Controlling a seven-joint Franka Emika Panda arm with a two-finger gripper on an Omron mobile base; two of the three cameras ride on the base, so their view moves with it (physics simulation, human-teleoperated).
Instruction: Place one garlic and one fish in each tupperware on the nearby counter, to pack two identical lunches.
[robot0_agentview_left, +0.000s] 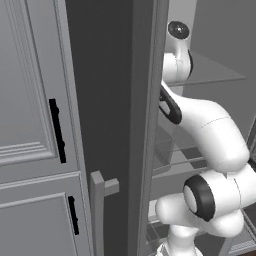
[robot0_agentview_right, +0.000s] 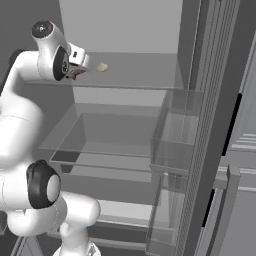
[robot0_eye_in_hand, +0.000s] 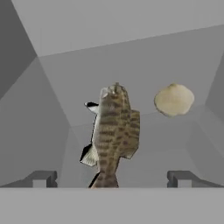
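Nothing looks packed yet, we judge: our gripper (robot0_eye_in_hand: 111, 179) hangs with jaws spread wide and empty inside the fridge. A fish (robot0_eye_in_hand: 112, 135) lies between the fingertips at 12 o'clock, a garlic (robot0_eye_in_hand: 174, 99) at 1 o'clock on the shelf (robot0_agentview_right: 140, 75).

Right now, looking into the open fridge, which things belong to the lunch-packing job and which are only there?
For the job:
- fish, lying between the open fingers
- garlic, beside it on the same shelf

Only there:
- fridge shelf
- clear drawer
- door bins
- cabinet doors
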